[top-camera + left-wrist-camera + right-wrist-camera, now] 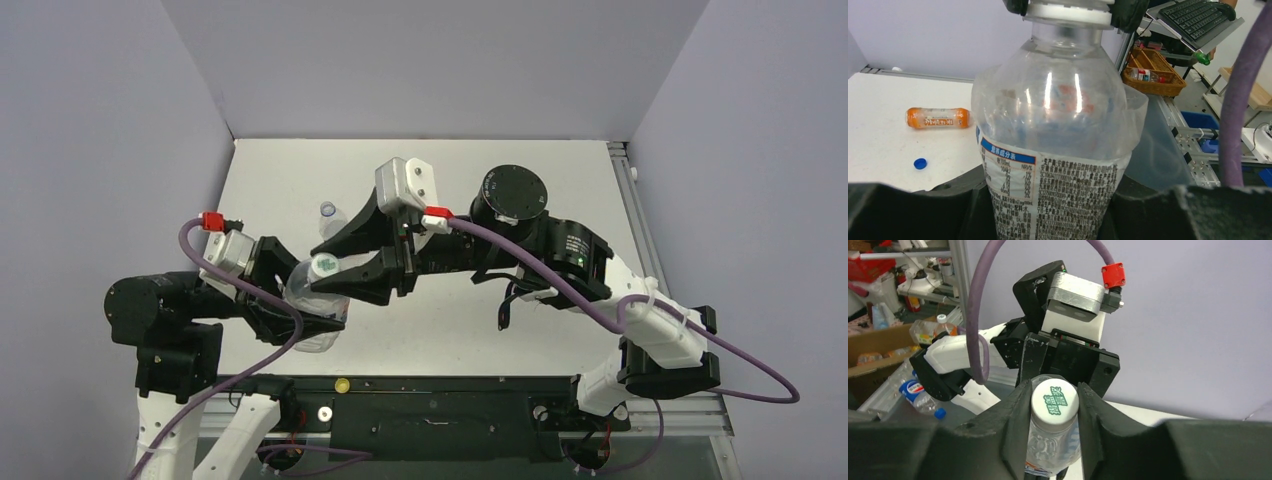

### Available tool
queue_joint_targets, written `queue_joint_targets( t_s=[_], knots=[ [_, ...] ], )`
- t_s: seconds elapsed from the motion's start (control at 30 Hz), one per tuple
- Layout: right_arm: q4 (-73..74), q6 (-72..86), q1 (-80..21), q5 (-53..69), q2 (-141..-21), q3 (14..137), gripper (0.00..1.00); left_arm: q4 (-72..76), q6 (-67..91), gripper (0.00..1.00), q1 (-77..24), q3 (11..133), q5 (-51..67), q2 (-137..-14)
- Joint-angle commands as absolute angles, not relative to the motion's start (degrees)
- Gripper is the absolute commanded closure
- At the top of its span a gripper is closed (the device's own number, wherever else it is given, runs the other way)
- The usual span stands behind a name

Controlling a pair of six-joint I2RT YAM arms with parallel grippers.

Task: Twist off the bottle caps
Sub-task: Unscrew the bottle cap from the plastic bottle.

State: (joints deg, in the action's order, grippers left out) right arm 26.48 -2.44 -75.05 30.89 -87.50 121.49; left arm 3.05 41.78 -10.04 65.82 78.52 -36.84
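the left fingers (968,212) are hugging the water bottle (1058,125) low down, closed snug on its sides. at the top of the water bottle, the right fingers (1018,420) are opening around its white cap (1054,402). farther back, off to the side of the water bottle, a blue cap (920,163) and an orange bottle (938,118) are lying on the tabletop (883,100).

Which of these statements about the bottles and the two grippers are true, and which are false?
1. The right gripper is shut on the white cap of the water bottle. False: it is opening around the cap.
2. The left gripper holds the orange bottle. False: it holds the water bottle.
3. A blue cap lies loose on the table. True.
4. The orange bottle stands upright. False: it lies on its side.
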Motion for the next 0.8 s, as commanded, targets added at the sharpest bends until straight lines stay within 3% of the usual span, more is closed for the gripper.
queue_joint_targets(
  t_s=[0.0,0.03,0.1,0.2,0.33,0.6,0.77],
  knots=[
    [31.48,-0.9,-76.36,21.63,-83.58,122.25,0.44,-2.8,38.53,1.0,-9.06,67.65,67.38,-38.47],
    [30.38,2.15,-76.54,15.91,-83.63,121.95,0.29,-6.1,31.21,1.0,-9.06,68.79,65.01,-38.27],
    [27.87,6.3,-76.64,1.95,-84.12,121.84,0.24,-14.23,21.51,0.99,-9.05,69.73,60.43,-37.75],
    [25.49,11.0,-76.71,-9.08,-84.92,120.67,0.22,-20.9,10.11,0.98,-9.03,69.66,51.79,-36.01],
    [25.38,14.46,-77.45,-12.07,-88.21,122.09,0.21,-23.48,-0.95,0.98,-9.0,67.63,44.35,-33.97],
    [28.93,18.48,-77.0,-9.22,-97.24,132.34,0.27,-25.32,-6.72,0.99,-9.05,66.63,36.85,-33.1],
    [26.56,20.2,-76.45,-7.59,-98.14,132.28,0.39,-25.81,-7.24,0.99,-9.02,66.59,34.24,-33.17]
  ],
)
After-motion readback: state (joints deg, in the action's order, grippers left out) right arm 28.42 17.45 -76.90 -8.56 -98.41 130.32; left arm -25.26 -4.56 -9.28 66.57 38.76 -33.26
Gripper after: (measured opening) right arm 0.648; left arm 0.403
